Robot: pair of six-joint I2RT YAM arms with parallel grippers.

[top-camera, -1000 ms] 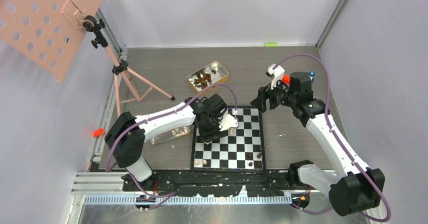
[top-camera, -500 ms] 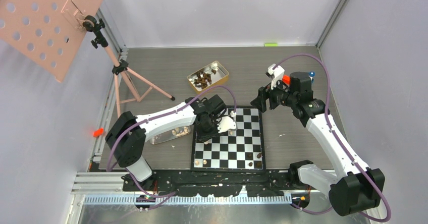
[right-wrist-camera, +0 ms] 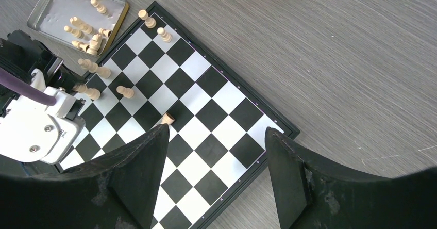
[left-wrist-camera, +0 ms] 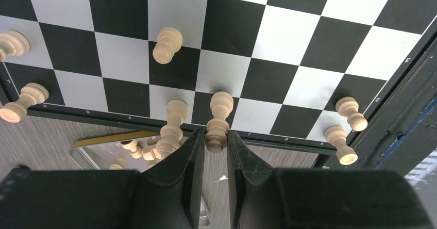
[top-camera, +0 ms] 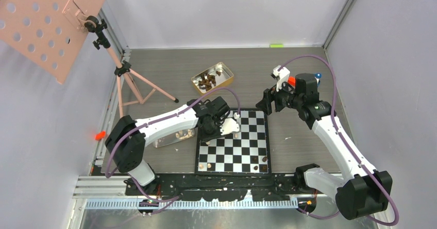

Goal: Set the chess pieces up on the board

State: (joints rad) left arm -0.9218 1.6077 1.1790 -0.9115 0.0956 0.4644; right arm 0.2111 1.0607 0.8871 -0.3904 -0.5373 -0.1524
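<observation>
The board lies in front of the arms. My left gripper is shut on a pale beige chess piece at the board's left border; its place in the top view is the board's left edge. Several other pale pieces stand on nearby squares. Two pale pieces and four dark pieces stand along the near rows. My right gripper is open and empty, held above the board's far right corner. One pale piece shows beside its left finger.
A gold tin with dark pieces sits behind the board. A clear tray with pale pieces lies left of the board, under my left arm. A tripod with a pink perforated panel stands at the far left.
My left gripper has shifted a little to the left and back over the board's left edge, and has just closed on the pale piece. The right arm has not moved.
</observation>
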